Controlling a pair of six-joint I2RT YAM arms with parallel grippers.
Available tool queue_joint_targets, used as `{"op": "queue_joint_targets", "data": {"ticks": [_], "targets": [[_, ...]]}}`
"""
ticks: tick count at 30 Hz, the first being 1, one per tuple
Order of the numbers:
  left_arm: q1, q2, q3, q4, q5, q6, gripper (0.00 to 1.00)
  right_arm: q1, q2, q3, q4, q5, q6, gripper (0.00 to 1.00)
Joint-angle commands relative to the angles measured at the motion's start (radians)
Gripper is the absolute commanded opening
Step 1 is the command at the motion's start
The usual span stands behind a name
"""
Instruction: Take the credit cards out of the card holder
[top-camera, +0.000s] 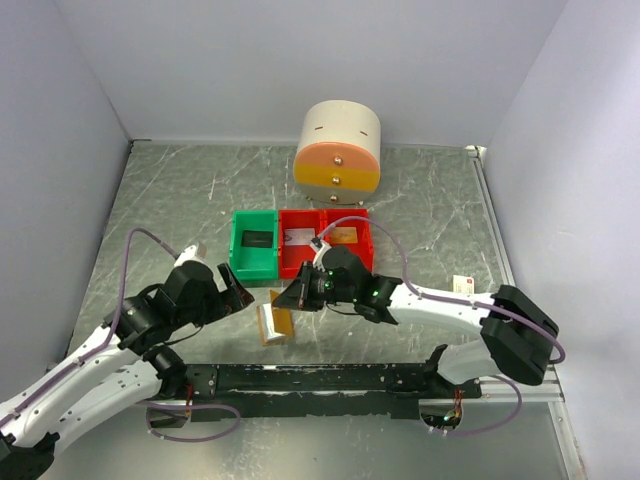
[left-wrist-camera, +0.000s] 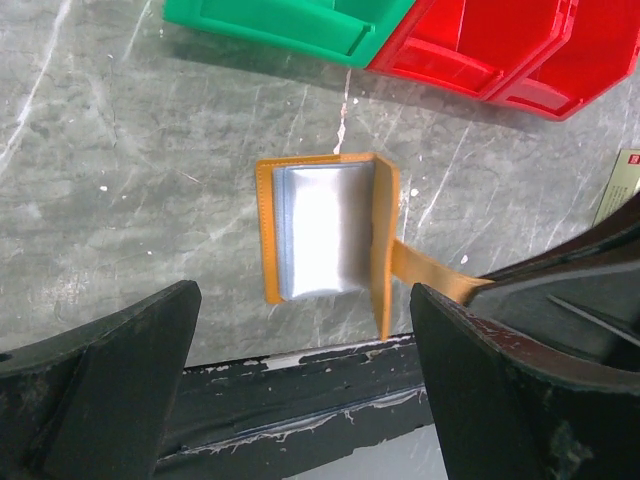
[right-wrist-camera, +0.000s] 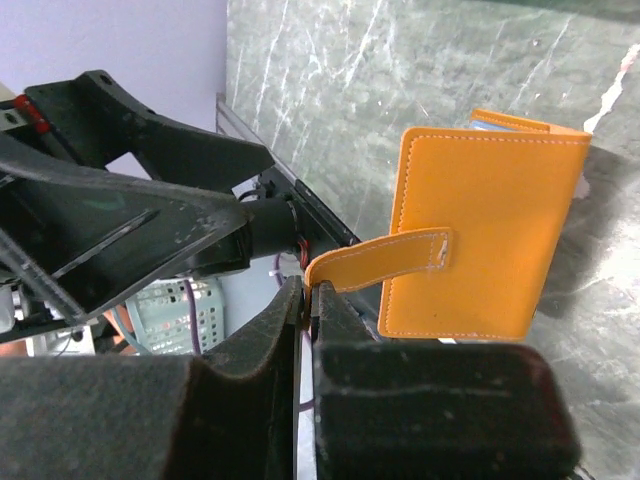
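Observation:
The card holder (top-camera: 275, 323) is orange-tan and stands open on the table near the front rail. In the left wrist view its pale blue pockets (left-wrist-camera: 322, 235) face me under a glossy silvery glare. I cannot tell whether that is a credit card. In the right wrist view I see its orange outer cover (right-wrist-camera: 480, 230) and closing strap (right-wrist-camera: 385, 258). My right gripper (right-wrist-camera: 312, 300) is shut on the end of the strap and holds the cover up. My left gripper (left-wrist-camera: 305, 390) is open and empty, just left of the holder, which lies beyond its fingertips (left-wrist-camera: 110, 370).
A green bin (top-camera: 253, 245) and two red bins (top-camera: 325, 240) stand just behind the holder, each with a small flat item inside. A round cream and orange drawer unit (top-camera: 338, 150) stands at the back. A small label (top-camera: 462, 284) lies to the right. The black rail (top-camera: 310, 380) runs along the front.

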Motion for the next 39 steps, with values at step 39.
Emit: {"op": "queue_joint_targets", "data": {"ticks": [39], "targets": [[0.009,0.325,-0.052,0.315,0.271,0.147,0.95,-0.176,-0.171,-0.385,-0.095,0.053,-0.070,0.00]]}}
